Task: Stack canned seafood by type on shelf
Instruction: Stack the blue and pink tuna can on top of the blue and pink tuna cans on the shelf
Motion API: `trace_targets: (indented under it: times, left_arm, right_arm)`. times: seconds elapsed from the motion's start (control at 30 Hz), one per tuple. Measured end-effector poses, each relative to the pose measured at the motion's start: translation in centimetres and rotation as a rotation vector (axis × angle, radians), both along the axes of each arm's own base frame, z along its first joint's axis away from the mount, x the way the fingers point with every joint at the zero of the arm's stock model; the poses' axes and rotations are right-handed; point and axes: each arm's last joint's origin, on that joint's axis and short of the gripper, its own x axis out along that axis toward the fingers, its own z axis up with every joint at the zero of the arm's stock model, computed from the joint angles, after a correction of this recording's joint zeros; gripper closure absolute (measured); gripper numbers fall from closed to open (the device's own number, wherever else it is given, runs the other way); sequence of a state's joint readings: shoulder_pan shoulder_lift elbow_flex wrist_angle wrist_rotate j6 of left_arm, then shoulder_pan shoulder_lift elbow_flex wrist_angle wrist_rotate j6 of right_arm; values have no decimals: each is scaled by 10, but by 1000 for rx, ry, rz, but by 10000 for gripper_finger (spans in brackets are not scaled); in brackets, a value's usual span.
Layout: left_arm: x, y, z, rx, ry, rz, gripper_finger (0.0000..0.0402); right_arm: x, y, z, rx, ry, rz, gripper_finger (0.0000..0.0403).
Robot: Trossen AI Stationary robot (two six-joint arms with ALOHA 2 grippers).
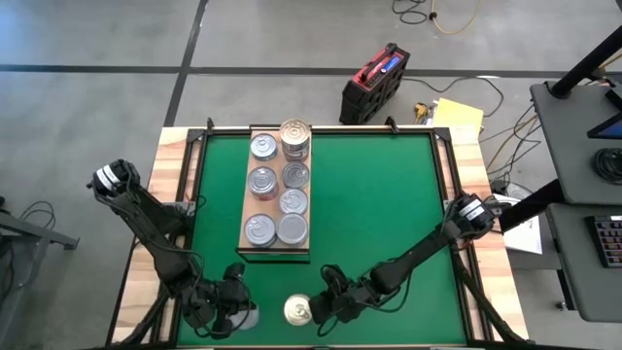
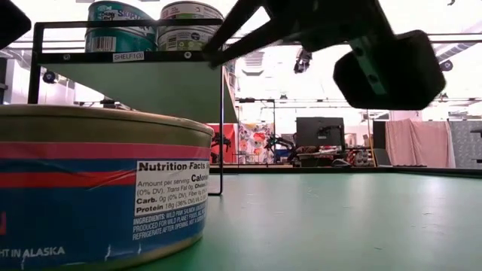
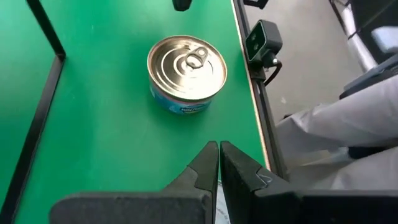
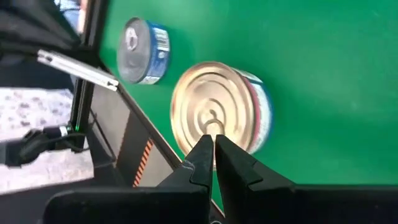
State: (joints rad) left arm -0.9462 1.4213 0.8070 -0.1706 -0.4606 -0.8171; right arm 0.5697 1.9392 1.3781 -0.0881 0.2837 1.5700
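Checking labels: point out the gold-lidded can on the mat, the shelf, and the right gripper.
gold-lidded can (image 1: 297,310): high view, middle of its lid.
shelf (image 1: 244,199): high view, bare left edge of the board.
right gripper (image 4: 210,144): right wrist view, between its shut fingertips.

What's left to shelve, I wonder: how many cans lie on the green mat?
2: a gold-lidded can at the front edge; a blue-labelled can beside it, under the left arm.

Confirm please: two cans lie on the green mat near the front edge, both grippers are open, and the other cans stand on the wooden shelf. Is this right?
Not quite. Both the left gripper and right gripper are shut, as the wrist views show. The rest holds: the gold-lidded can and a silver can lie on the mat, the others on the shelf.
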Motion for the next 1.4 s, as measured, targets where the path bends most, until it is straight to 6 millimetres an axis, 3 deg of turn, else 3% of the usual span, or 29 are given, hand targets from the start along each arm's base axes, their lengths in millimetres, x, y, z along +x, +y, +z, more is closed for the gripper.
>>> trace_targets:
  times: [0.2, 0.47, 0.9, 1.4]
  left_arm:
    - [9, -6, -10, 27, -25, -23, 402]
    - [15, -8, -20, 73, -28, -37, 402]
    - [20, -6, -19, 129, -58, -77, 402]
    - [20, -7, -18, 151, -72, -136, 402]
  right_arm:
    - [-9, 3, -7, 79, 123, -38, 394]
    - [-18, 6, -13, 30, 186, -34, 394]
    - [-6, 8, -38, 11, 149, -31, 394]
    - [4, -1, -37, -5, 91, -21, 394]
